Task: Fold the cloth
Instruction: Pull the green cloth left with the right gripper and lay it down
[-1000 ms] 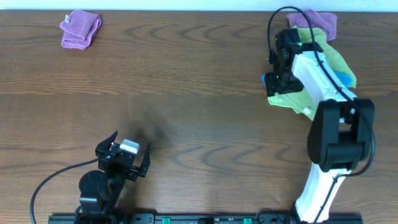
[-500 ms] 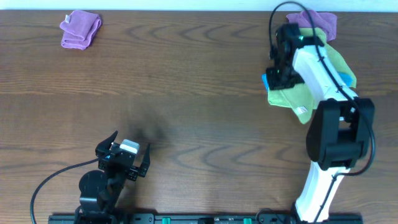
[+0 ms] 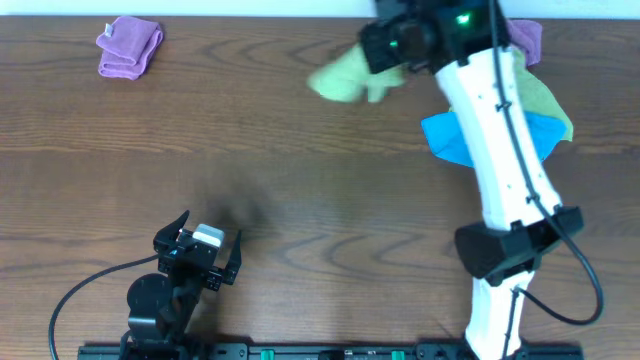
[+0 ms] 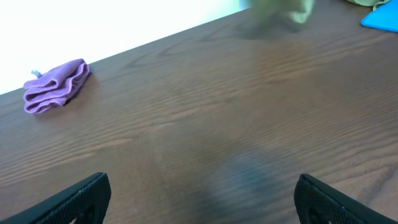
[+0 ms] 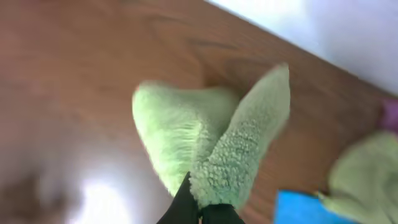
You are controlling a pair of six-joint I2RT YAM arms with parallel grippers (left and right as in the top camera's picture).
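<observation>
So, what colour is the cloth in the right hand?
The cloth is lime green; right wrist view shows it best.

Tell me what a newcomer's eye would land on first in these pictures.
First is the bright lime-green cloth, bunched and blurred over the far middle of the table, pinched in the shut jaws of the long white right arm. Next come the blue cloth and duller green cloth heaped at the far right. A small purple cloth lies alone in the far left corner.
</observation>
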